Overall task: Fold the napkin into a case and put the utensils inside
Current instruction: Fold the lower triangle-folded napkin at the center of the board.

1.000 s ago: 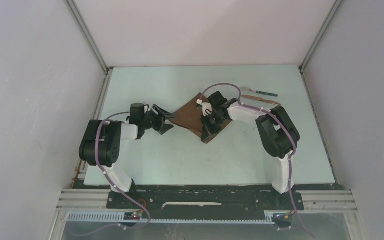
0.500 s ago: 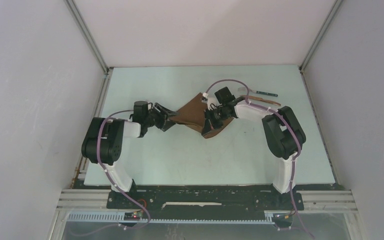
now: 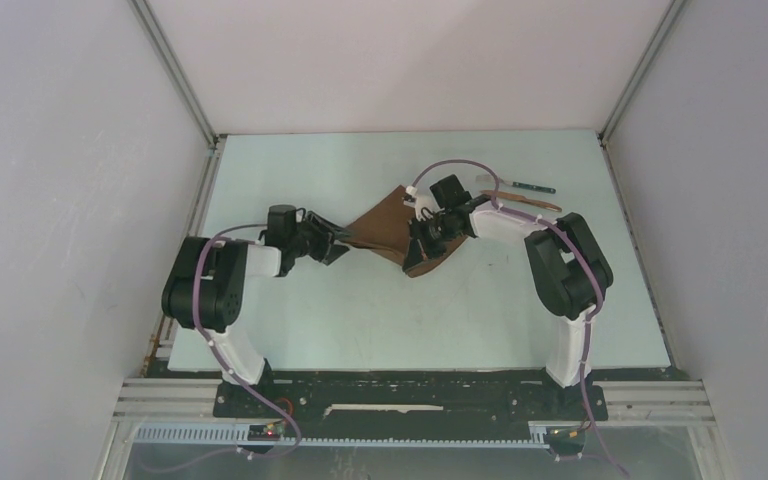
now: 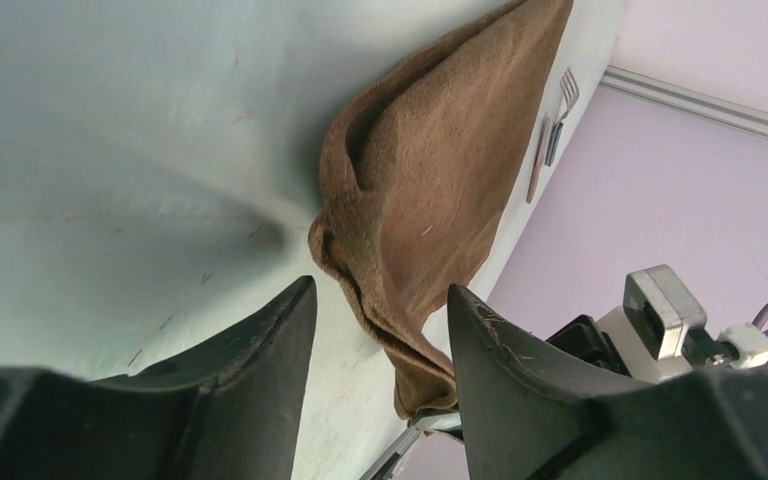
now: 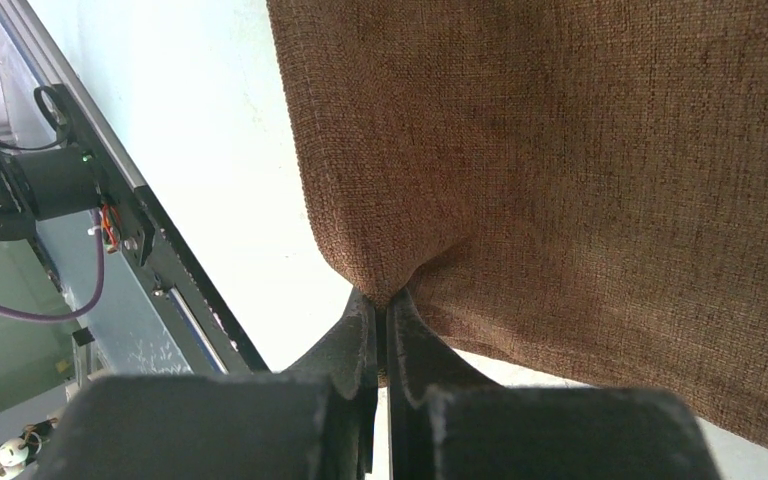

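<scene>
Pale mint surface (image 3: 360, 310), white walls all round, nothing fancy. The napkin (image 3: 380, 225) sits mid-surface between the two arms, mostly flat with its near edge lifted, so the folding looks far from done imo. Right hand (image 5: 381, 305) is clamped tight on a pinch of its near edge, with the cloth fanning out from the closed fingers. Left hand (image 4: 380, 292) is about half open and gripping nothing, and the cloth's left corner sits right in the gap between its fingers. So the napkin lies straight ahead of it, running off toward the far right. I'd guess closing on that corner comes next, and it barely needs to reach. Utensils (image 3: 520, 192) lie side by side at the far right, apart from the napkin, long axes roughly left-to-right, way closer to the right arm.
</scene>
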Tool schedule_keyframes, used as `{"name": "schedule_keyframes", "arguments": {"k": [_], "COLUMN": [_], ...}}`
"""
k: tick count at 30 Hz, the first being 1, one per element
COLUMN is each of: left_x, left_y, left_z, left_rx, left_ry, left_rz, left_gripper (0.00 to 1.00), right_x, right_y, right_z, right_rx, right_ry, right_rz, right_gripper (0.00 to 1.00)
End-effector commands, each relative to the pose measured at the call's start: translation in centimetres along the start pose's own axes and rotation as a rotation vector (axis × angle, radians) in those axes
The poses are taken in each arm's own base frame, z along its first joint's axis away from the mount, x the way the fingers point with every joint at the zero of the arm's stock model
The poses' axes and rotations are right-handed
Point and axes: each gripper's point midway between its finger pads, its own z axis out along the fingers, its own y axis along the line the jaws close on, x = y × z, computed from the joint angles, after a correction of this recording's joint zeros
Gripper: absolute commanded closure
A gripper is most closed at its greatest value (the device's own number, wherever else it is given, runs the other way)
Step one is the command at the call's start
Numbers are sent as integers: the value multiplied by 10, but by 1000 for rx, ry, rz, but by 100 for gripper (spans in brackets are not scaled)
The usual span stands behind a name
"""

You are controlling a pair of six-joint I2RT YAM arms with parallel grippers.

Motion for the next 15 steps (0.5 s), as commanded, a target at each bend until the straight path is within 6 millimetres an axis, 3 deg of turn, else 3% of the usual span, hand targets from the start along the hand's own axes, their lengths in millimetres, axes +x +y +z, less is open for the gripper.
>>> {"name": "schedule_keyframes", "arguments": {"k": [1, 8, 15], "left_x": [-9, -10, -14], "left_y": [-19, -23, -38], "left_z": [8, 8, 9], "left_rx": [43, 53, 81], "left_ry": [-20, -18, -25], "left_rz": [46, 49, 70], "left_gripper": [47, 62, 84], "right_x": [-12, -13, -13], "right_y": [14, 12, 7], "right_z": [-14, -16, -20], "right_rx": [-21, -18, -17], "right_ry": [-58, -65, -82], "right_rz": [-35, -26, 2], "right_gripper": [100, 100, 100]}}
